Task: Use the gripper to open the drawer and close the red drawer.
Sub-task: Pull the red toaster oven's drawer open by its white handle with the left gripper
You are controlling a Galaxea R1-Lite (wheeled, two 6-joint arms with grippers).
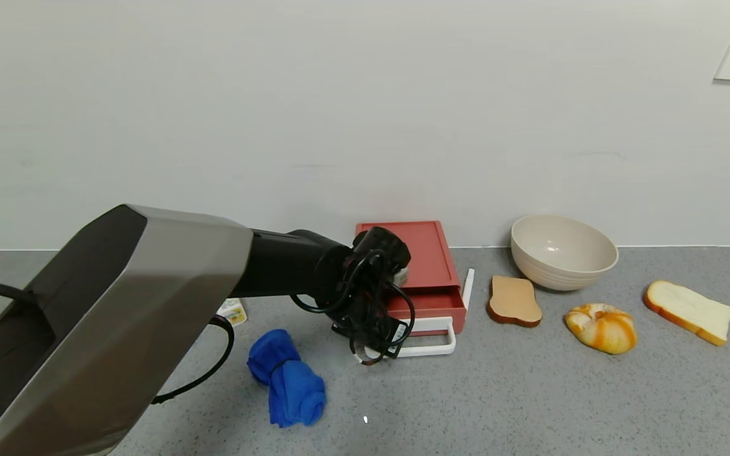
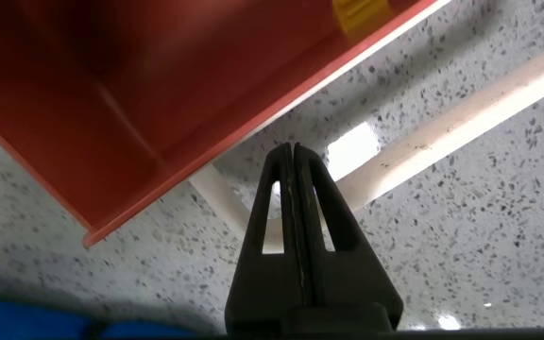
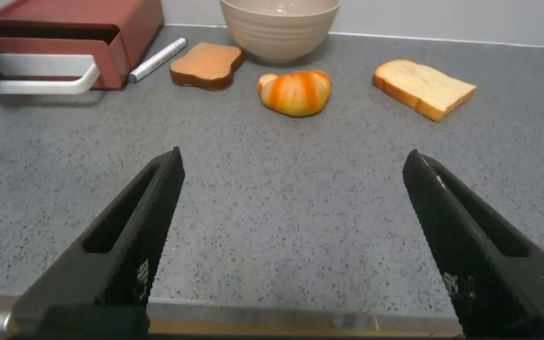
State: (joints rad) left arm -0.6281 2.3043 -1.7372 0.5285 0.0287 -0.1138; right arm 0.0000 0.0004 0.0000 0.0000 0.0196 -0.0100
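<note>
The salmon-red drawer stands against the back wall, its tray pulled out a little, with the white loop handle in front. My left gripper, black with looped cables and a barcode sticker, hangs over the handle's left corner. In the left wrist view the left gripper is shut with nothing between its fingers, lying over the handle just in front of the drawer's red tray. My right gripper is open and empty near the table's front edge; the drawer lies far from it.
A beige bowl stands right of the drawer. A brown toast slice, a croissant and a white bread slice lie to the right. A white pen lies beside the drawer. A blue cloth lies front left.
</note>
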